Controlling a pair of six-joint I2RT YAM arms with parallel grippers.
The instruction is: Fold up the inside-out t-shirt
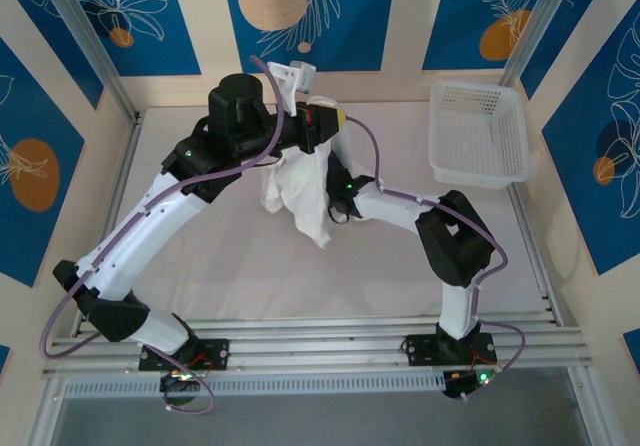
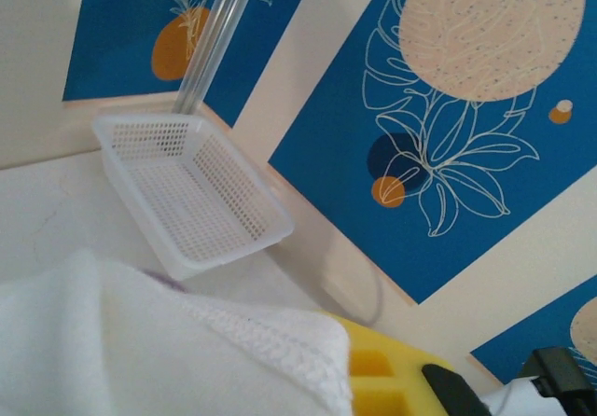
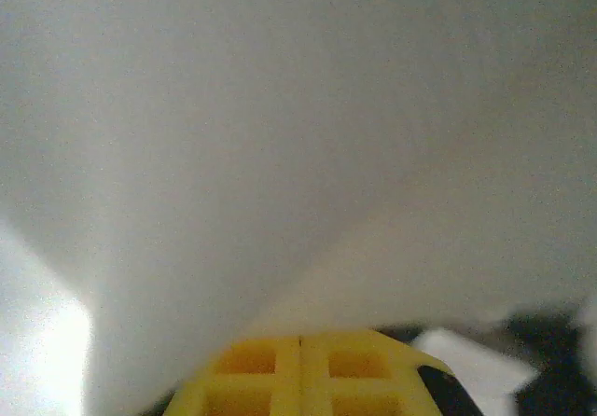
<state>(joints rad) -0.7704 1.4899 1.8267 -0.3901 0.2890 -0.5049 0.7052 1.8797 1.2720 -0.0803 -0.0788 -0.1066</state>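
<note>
The white t-shirt hangs bunched above the middle of the table, its lower end drooping toward the table top. My left gripper holds its top end, raised high at the back. In the left wrist view the yellow fingers are shut on a stitched hem of the t-shirt. My right gripper sits lower, against the shirt's right side. Its yellow fingers are pressed together in the right wrist view, with the t-shirt's cloth spreading from their tips and hiding what lies beyond.
A white lattice basket stands at the back right of the table, seen also in the left wrist view as the basket. The two arms arch toward each other over the white table top. Metal frame posts rise at the back corners.
</note>
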